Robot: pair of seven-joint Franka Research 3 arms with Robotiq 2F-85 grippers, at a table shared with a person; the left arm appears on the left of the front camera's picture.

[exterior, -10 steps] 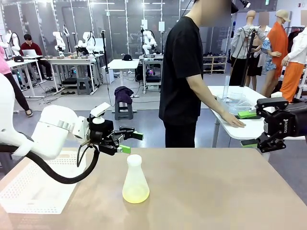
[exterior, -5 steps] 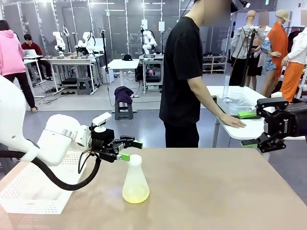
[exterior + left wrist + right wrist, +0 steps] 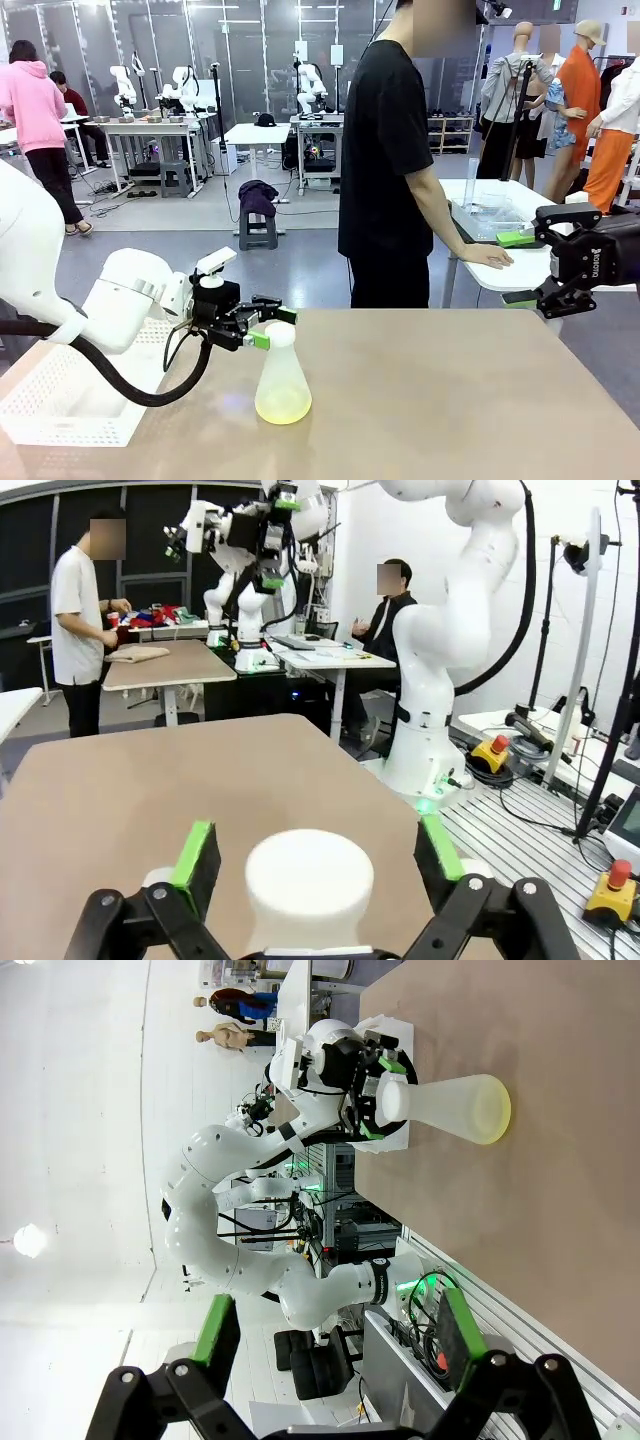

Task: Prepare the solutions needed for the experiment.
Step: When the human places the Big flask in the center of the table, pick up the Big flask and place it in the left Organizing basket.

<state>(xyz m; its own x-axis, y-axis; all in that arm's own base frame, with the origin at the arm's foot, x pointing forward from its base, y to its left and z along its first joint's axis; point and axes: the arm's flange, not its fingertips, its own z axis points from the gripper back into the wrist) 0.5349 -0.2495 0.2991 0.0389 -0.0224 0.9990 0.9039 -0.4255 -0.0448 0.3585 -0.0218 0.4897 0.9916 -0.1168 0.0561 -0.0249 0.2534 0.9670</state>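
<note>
A frosted conical flask [image 3: 283,372] stands upright on the brown table [image 3: 440,400], with the solutions [image 3: 283,406] as a shallow pale yellow layer in its base. My left gripper [image 3: 273,328] is open with its green pads on either side of the flask's neck. In the left wrist view the flask's white mouth [image 3: 308,880] sits between the open left gripper's [image 3: 315,852] pads, with gaps on both sides. My right gripper [image 3: 522,268] hangs open and holds nothing beyond the table's far right corner. In the right wrist view the flask [image 3: 450,1108] lies far ahead of the right gripper [image 3: 335,1338].
A white perforated tray [image 3: 60,395] lies at the table's left edge under my left arm. A person in a black shirt stands at the far side, one hand [image 3: 488,257] resting on a white side table [image 3: 520,270] that holds clear containers.
My left gripper has come down, so the flask's neck now stands between its open fingers. The right arm and the flask have not moved.
</note>
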